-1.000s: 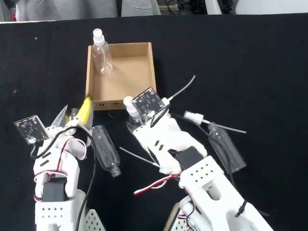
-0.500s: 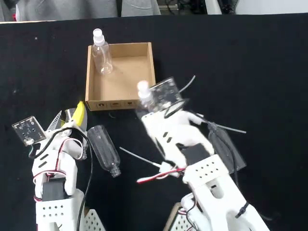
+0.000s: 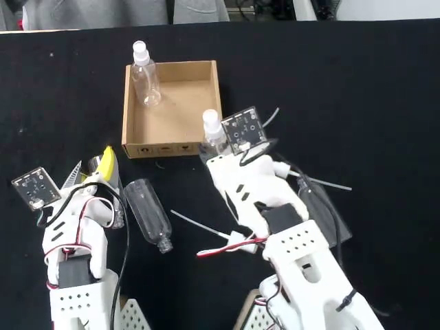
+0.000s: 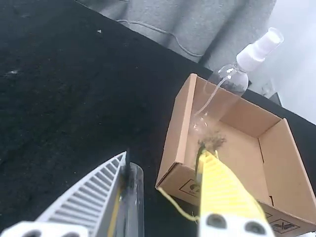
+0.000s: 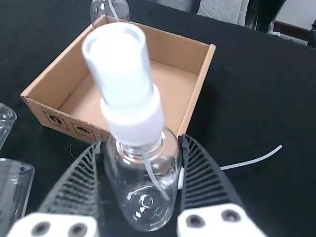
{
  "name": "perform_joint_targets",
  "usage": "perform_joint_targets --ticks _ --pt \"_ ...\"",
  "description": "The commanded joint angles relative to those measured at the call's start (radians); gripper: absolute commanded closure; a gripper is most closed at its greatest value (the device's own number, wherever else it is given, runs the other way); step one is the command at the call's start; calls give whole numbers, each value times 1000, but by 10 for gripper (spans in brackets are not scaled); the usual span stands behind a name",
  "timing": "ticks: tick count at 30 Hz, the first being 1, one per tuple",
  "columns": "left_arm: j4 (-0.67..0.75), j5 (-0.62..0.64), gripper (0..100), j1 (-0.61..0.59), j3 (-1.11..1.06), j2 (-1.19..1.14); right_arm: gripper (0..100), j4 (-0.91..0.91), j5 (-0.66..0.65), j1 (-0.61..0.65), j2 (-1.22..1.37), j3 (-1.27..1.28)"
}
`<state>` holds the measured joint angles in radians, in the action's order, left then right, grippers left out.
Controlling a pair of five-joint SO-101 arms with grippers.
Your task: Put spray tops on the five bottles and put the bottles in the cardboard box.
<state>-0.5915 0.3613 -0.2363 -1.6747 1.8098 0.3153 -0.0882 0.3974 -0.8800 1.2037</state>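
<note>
The cardboard box (image 3: 208, 89) (image 5: 197, 74) (image 4: 180, 128) lies open at the table's far middle. One clear bottle with a white spray top (image 3: 144, 75) (image 4: 232, 79) stands in its far left corner. My right gripper (image 3: 216, 148) (image 5: 140, 148) is shut on a second bottle with a spray top (image 3: 212, 130) (image 5: 133, 163), held upright just outside the box's near right corner. My left gripper (image 3: 89, 165) (image 4: 163, 158) is open, to the left in front of the box. The rim of a topless bottle (image 4: 133, 197) sits beside its grey finger.
A topless bottle (image 3: 150, 214) lies between the arms. Another bottle (image 3: 323, 210) lies partly under the right arm. A loose spray top (image 3: 278, 167) and thin tubes (image 3: 196, 223) rest on the black table (image 3: 357, 89).
My right gripper has carried its bottle away from me and to the right, up to the box's near right corner. The left arm has drawn back slightly to the left.
</note>
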Motion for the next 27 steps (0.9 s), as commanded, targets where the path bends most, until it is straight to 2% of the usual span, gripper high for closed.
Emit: perform_joint_targets --ticks 1,4,14,27 --pt "-3 -6 784 -12 -27 11 981 -26 6 -32 -42 -116" --pt "-3 -8 784 -12 -27 11 981 -5 6 -32 -39 -159" --pt "-2 -8 782 -12 -27 11 981 247 12 81 -33 -430" --pt "-2 -8 782 -12 -27 11 981 253 14 98 160 -615"
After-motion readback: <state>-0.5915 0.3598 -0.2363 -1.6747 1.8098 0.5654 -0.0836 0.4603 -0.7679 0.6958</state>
